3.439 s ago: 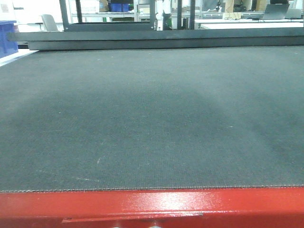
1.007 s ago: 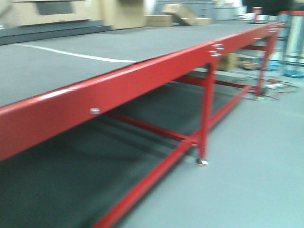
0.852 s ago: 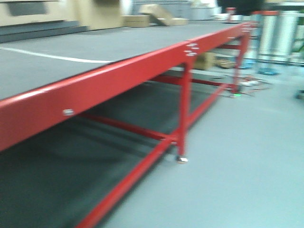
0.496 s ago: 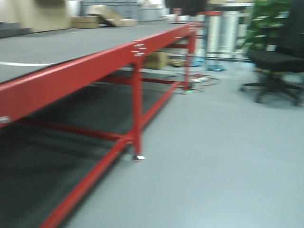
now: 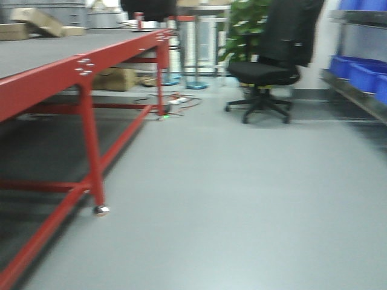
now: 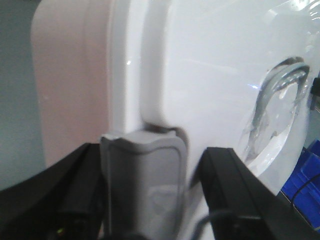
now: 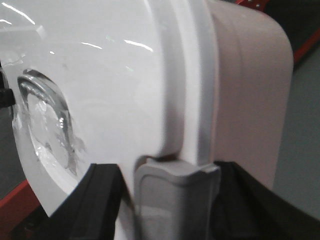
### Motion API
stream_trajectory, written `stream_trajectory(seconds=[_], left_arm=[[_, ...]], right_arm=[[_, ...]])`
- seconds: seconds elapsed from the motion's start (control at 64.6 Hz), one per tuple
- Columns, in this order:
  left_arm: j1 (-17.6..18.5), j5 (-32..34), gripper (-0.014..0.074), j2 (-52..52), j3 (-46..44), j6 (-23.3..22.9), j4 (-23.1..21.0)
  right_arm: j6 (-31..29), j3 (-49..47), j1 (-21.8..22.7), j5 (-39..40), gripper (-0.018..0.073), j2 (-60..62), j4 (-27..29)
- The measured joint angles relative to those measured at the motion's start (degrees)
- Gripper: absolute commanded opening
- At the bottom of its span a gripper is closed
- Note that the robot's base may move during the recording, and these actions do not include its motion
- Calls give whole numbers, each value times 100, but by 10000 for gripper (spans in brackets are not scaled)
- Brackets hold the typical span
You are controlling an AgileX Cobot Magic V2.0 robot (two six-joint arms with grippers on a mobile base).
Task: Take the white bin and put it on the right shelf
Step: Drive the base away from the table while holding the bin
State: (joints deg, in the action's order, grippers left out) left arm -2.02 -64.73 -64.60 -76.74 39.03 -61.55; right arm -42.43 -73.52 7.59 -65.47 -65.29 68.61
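Grey floor [image 5: 242, 199] beside red-framed table [image 5: 42, 87]; white bin [image 6: 200, 75] gripped.

Grey floor [image 5: 230, 199] lies open down the middle. Left — red table [image 5: 42, 89] frame and legs, cables [image 5: 178, 101] by a far leg. Ahead, office chair [image 5: 266, 69]. Right edge — shelf [image 5: 358, 99] carrying blue bins [image 5: 357, 71]. White bin [image 6: 200, 65] fills both jaws' outlook.

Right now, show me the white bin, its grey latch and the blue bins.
white bin [image 6: 210, 70]: left wrist view, on its glossy lid.
grey latch [image 6: 142, 180]: left wrist view, middle of the clip.
blue bins [image 5: 363, 75]: front-facing view, front face, far right.
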Motion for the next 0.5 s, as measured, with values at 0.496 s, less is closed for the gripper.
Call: stream_trajectory(seconds=[0.496], left_arm=[[0, 0, 262, 0, 0, 0, -9]], right_arm=[[0, 0, 0, 0, 410, 0, 0]])
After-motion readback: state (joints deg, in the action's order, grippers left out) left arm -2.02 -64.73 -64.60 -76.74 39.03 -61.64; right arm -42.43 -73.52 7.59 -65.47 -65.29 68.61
